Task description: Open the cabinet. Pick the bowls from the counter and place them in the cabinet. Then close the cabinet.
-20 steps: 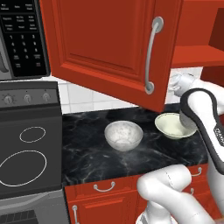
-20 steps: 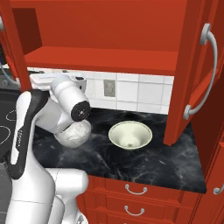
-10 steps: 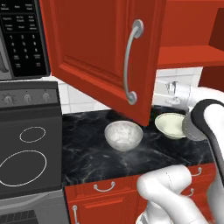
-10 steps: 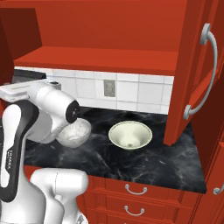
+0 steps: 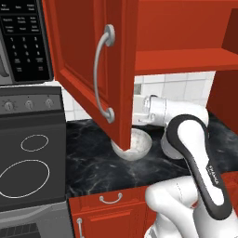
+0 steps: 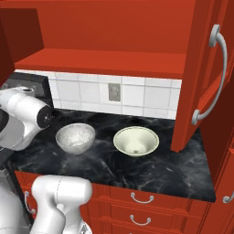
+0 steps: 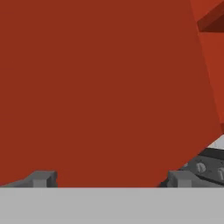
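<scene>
I have the cabinet [image 5: 116,69] doors open; my fingers [image 7: 43,178] stand apart, empty, against the left door. Both bowls [image 6: 75,137] wait mid-frame on the counter [image 6: 151,169]. Next: reach the grey one.

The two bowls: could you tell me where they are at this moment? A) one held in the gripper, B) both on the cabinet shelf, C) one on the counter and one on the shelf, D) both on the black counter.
D: the grey-white bowl and the cream bowl both sit side by side on the counter, below the bare shelf of the open cabinet.
</scene>
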Motion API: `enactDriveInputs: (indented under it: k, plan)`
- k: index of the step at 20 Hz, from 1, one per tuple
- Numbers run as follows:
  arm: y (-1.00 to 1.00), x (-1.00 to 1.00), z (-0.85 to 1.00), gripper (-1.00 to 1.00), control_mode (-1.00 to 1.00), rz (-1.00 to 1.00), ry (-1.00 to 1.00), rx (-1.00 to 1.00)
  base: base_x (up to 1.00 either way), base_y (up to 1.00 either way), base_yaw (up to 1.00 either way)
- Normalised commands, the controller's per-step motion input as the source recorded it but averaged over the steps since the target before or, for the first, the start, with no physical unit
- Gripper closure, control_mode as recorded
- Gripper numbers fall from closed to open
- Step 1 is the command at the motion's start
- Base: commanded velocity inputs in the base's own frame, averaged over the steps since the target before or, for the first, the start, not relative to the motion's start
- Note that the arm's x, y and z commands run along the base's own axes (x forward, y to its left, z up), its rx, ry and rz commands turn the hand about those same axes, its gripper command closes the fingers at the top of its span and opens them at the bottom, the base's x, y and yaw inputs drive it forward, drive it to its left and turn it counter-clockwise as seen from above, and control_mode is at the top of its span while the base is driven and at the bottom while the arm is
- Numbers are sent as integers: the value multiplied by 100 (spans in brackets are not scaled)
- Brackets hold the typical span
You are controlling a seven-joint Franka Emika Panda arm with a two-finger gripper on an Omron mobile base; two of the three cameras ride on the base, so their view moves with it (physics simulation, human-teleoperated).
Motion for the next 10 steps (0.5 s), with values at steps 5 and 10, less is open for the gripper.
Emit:
enactDriveInputs:
  k: [5,10]
  plan:
    - [-69,1,12,-100,-100,-1,12,0,0,0,0]
    - [-96,0,47,-100,-100,-10,27,1,0,0,0]
